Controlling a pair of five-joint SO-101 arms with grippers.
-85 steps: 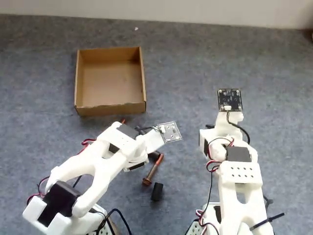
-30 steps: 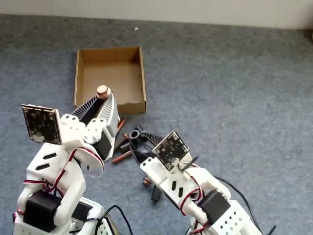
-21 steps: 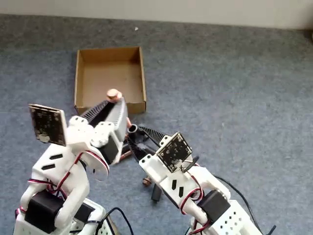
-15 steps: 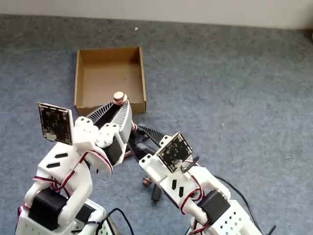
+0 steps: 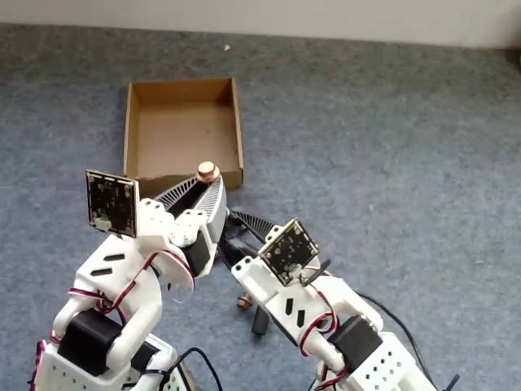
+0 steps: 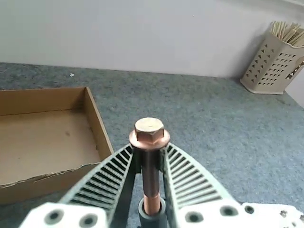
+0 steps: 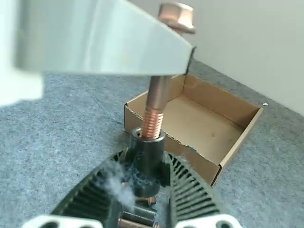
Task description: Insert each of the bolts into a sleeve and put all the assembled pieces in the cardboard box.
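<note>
Compared with a second ago, my left gripper (image 6: 149,148), pinching the bolt (image 6: 149,134), stands over the sleeve (image 7: 142,148) clamped in my right gripper (image 7: 146,160), thread tip entering. The cardboard box (image 5: 183,130) is empty; I judge no piece finished.

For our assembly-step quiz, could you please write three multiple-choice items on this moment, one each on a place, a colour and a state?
1. Where is the threaded tip of the bolt? A in the mouth of the sleeve; B well above the sleeve; C beside the sleeve.
2. What colour is the bolt? A silver; B copper; C black.
3. How is the cardboard box? A lidded; B full; C open and empty.
Answers: 1 A, the right wrist view shows the thread entering the sleeve's rim. 2 B, its head and shaft are copper. 3 C, its bare floor shows.
</note>
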